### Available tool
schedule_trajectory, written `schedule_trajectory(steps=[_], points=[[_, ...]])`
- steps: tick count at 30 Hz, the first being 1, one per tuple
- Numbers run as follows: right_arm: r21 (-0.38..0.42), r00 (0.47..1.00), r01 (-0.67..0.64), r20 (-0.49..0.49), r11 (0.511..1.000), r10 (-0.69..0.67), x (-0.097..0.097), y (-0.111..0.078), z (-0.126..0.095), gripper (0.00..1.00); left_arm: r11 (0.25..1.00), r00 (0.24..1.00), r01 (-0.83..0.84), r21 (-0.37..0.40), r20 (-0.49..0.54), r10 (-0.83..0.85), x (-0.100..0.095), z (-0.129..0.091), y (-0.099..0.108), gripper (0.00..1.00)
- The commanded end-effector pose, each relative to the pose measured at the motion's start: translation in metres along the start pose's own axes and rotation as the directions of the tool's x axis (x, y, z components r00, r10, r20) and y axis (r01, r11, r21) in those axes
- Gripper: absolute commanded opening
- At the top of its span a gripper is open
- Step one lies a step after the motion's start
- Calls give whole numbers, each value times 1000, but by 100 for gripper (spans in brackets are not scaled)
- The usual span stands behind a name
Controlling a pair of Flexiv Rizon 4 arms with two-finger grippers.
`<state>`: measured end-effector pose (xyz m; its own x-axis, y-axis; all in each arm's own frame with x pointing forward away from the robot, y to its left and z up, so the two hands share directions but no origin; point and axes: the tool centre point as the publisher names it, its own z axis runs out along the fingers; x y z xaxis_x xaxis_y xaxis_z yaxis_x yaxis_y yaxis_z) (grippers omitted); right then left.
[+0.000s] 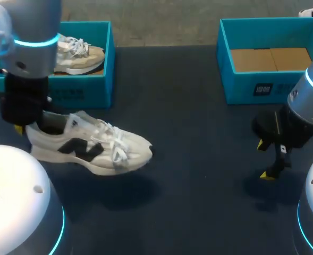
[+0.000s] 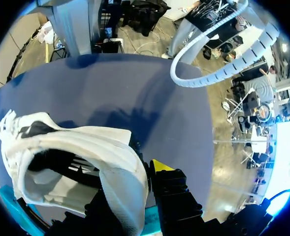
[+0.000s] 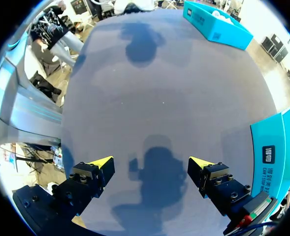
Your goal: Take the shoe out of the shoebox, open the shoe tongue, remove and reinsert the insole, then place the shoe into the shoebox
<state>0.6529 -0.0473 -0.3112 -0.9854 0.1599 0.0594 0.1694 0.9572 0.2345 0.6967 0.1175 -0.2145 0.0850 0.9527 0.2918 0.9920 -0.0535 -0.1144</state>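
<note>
Left end effector (image 1: pixel 22 125) clamps the shoe heel (image 1: pixel 37 136); right end effector (image 3: pixel 152 168) hangs released.

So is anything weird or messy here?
One thing: the white shoe isn't lying flat. The left gripper pinches its heel and holds it up over the table, toe hanging free, with its shadow below. Nothing looks spilled or broken.
</note>
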Motion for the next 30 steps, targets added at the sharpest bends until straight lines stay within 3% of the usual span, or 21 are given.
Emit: schedule_trajectory(steps=[1,14,17,30], points=[[0,1000,1,3,1000,-1,1,-1,0,100,999,1000,-14,49,-13,15,-29,7,9,0],[0,1000,1,3,1000,-1,1,-1,0,100,999,1000,-9,48,-8,9,-72,28,-8,0],[0,1000,1,3,1000,-1,1,-1,0,100,1000,1000,15,11,-17,-14,-84,34,-12,0],[0,1000,1,3,1000,-1,1,-1,0,100,999,999,37,-13,-5,-37,-132,57,-6,0]])
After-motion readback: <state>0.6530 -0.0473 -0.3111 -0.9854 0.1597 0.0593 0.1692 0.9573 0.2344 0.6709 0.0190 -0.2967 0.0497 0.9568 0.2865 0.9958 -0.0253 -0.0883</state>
